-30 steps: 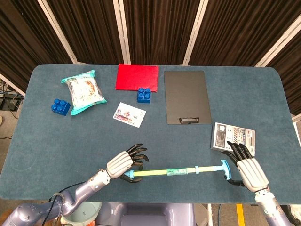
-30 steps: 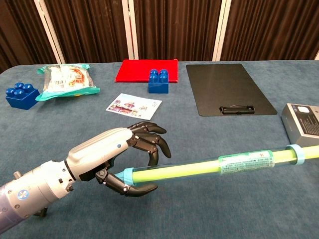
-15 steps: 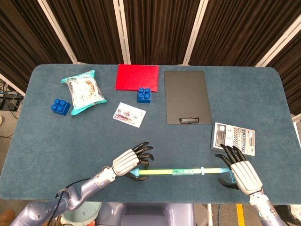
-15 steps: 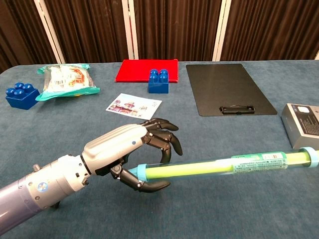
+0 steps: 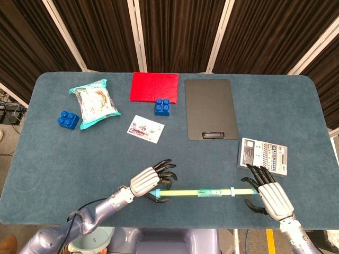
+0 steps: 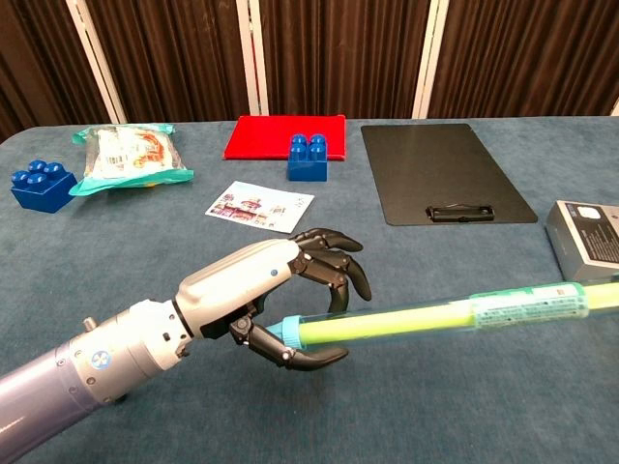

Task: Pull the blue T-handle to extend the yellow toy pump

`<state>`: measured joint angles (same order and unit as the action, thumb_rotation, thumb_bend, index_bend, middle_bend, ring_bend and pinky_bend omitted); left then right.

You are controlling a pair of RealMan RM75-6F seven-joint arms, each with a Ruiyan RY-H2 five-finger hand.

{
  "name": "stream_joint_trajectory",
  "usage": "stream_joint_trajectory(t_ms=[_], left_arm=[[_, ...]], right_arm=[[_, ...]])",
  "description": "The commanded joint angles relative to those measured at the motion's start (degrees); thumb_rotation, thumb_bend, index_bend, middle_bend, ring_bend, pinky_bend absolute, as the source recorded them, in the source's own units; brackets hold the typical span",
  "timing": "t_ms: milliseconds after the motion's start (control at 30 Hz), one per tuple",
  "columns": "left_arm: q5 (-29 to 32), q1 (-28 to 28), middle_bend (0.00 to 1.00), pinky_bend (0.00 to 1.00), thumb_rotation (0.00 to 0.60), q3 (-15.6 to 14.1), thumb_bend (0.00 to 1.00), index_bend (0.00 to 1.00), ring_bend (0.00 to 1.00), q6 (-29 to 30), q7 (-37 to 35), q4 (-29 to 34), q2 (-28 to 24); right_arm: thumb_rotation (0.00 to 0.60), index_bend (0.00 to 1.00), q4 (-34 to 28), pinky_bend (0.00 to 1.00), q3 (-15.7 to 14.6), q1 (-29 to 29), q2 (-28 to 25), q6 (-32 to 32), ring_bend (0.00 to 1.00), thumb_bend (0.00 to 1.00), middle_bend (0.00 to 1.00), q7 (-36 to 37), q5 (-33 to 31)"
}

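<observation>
The yellow toy pump [image 5: 196,193] lies level near the table's front edge, held up between the two hands; its light-blue end cap sits inside the left hand [image 5: 150,181], whose fingers curl round the tube in a loose cage, seen most clearly in the chest view; the far end runs into the right hand [image 5: 268,193], whose fingers close over the blue T-handle, which is now hidden from the head camera; a second ago that handle showed plainly beside the right palm, and a stretch of thin rod lay between it and the tube; since then both hands have drawn nearer each other and the left hand has slid rightward; whether the rod is now out farther cannot be told from these views, so the pull is judged under way, not finished; beyond the pump lie a grey keypad box [image 5: 263,155], a black clipboard [image 5: 210,108], a printed card [image 5: 145,128], a red folder [image 5: 155,85], two blue building bricks [image 5: 162,106] and a snack packet [image 5: 94,101] on the blue table [image 5: 47,153].
</observation>
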<state>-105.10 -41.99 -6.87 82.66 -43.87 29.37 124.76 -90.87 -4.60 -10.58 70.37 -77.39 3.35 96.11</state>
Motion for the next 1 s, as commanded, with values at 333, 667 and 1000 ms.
stream_joint_trajectory(t_ms=[333, 667, 1000], left_arm=[[-0.12, 0.01, 0.31, 0.00, 0.600, -1.13, 0.61, 0.77, 0.09, 1.48, -3.49, -0.72, 0.94], [-0.30, -0.04, 0.31, 0.00, 0.600, -1.68, 0.62, 0.77, 0.09, 2.29, -2.38, -0.76, 0.54], [-0.53, 0.05, 0.31, 0.00, 0.600, -1.86, 0.61, 0.76, 0.09, 4.06, 1.12, 1.33, -1.92]], right_arm=[[0.600, 0.48, 0.80, 0.00, -0.65, -0.29, -0.85, -1.16, 0.00, 0.42, 0.06, 3.20, 2.15], [0.600, 0.73, 1.00, 0.08, 0.12, 0.17, -0.35, -2.42, 0.07, 0.43, 0.20, 1.56, 1.69], [0.600, 0.82, -0.39, 0.08, 0.43, 0.22, -1.60, -1.39, 0.08, 0.43, 0.23, -1.01, 0.08]])
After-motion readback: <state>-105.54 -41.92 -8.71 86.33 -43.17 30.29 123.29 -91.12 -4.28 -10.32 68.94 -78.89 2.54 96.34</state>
